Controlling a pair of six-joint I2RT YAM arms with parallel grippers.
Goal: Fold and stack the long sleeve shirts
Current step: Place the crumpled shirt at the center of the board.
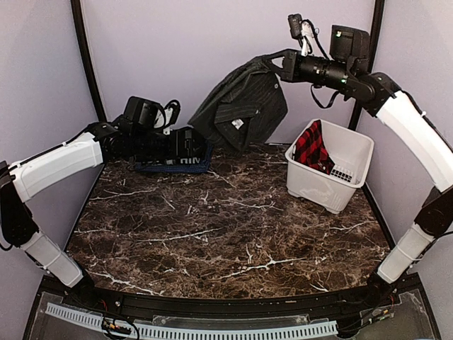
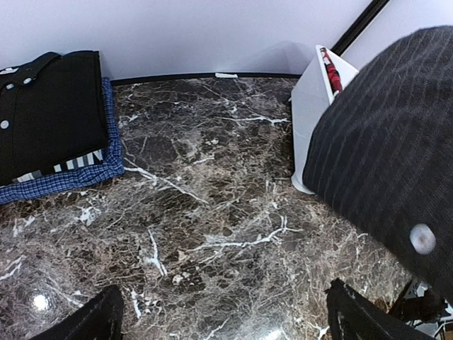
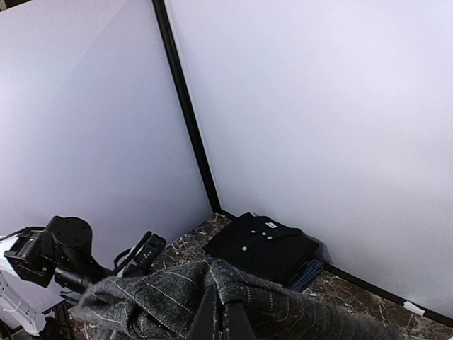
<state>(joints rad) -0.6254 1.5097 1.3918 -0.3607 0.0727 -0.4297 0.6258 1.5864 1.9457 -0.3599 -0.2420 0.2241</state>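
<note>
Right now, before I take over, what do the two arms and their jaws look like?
Both the left arm and the right arm have white, rounded link shells with black joints and black wrist sections. Each wrist carries a black boxy camera, with thin black cables looping beside it. The jaws are plain black, with no markings visible.

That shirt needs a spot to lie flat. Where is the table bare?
The whole middle and front of the table is bare, between the folded pile and the basket. The back is crowded: pile left, hanging shirt centre, basket right.
</note>
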